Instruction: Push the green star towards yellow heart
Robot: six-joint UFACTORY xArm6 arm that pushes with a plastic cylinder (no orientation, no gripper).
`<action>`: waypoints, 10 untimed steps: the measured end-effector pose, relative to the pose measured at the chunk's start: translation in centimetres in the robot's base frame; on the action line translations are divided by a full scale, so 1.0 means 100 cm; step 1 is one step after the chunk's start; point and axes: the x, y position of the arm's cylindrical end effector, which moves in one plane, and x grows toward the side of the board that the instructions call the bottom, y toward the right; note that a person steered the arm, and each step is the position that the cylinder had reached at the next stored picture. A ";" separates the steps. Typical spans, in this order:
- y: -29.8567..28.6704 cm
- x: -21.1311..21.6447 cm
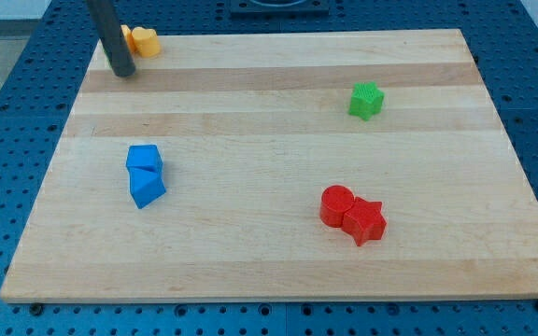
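Green star [366, 100] alone, view's right; my tip [123, 70] beside yellow heart [143, 41]; no claw visible.

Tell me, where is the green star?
The green star sits alone in the view's upper right of the wooden board, above the red blocks and far from my tip.

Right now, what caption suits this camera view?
My tip rests beside the yellow heart at the board's far corner, far from the green star.
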 end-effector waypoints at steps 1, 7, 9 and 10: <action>0.108 0.001; 0.297 0.047; 0.212 0.022; 0.174 0.009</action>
